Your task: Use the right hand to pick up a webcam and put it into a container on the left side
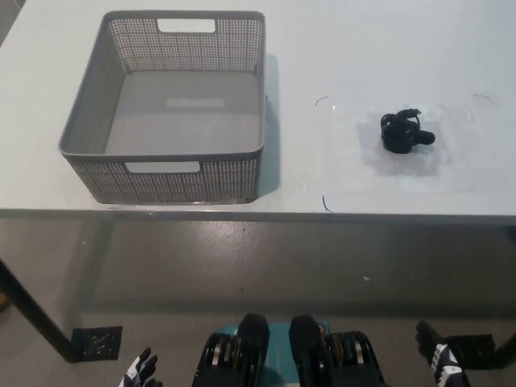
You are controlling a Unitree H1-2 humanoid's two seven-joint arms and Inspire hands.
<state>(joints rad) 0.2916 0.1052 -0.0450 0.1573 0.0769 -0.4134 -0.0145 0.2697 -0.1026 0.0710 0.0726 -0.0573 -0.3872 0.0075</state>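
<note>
Head view: you look steeply down on a white desk whose near edge runs across the middle of the picture, with grey floor below it.

The webcam, a small black unit with a short cable looped at its top, lies on the right part of the desk, nearer the near edge than the far one. Nothing touches it.

The container is a grey perforated plastic basket with a cut-out handle in its near and far walls. It stands upright on the left part of the desk, its near wall close to the near edge, well apart from the webcam. You see only its bare floor inside.

Both hands sit low, below the desk edge and off the desk. The right hand shows at the bottom right; only its upper part is in view, fingers spread and holding nothing. The left hand shows at the bottom left, fingertips apart, also holding nothing.
</note>
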